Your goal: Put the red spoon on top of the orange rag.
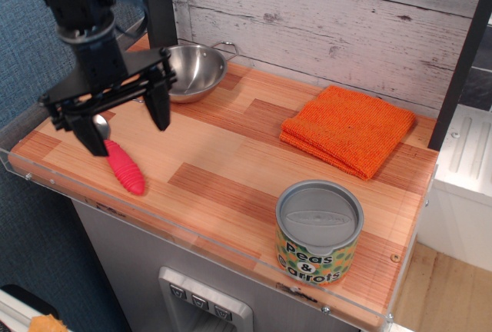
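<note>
The red spoon [123,166] lies on the wooden counter at the front left, its silver bowl partly hidden behind my gripper. My gripper [127,131] hangs wide open over the spoon; the left finger [91,137] is in front of the spoon's bowl and the right finger [159,108] stands to the right of it. It holds nothing. The orange rag [348,129] lies folded at the back right of the counter, far from the spoon.
A steel bowl [192,71] with handles sits at the back left, just behind my gripper. A "Peas & Carrots" tin can [318,232] stands at the front right. A clear plastic lip [192,232] edges the counter. A black post [157,1] rises at the back left.
</note>
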`<action>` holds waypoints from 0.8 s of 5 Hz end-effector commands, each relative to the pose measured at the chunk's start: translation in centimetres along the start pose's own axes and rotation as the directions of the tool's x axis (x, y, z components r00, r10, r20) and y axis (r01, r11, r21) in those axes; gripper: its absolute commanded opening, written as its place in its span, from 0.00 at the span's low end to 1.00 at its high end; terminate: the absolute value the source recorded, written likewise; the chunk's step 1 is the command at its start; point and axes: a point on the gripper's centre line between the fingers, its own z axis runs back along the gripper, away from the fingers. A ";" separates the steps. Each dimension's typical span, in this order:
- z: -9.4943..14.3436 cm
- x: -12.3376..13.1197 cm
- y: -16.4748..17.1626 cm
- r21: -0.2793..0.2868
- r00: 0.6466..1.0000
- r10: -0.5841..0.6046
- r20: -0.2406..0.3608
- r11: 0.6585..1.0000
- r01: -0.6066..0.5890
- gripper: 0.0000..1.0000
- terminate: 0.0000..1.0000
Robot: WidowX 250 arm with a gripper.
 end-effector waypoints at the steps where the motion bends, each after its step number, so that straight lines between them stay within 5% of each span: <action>1: -1.9 1.1 0.9 -0.027 0.993 0.106 0.050 0.994 -0.105 1.00 0.00; 2: -3.3 1.7 1.6 -0.043 0.987 0.147 0.069 0.989 -0.144 1.00 0.00; 4: -5.6 2.5 1.4 0.032 0.989 0.129 0.073 0.991 -0.132 1.00 0.00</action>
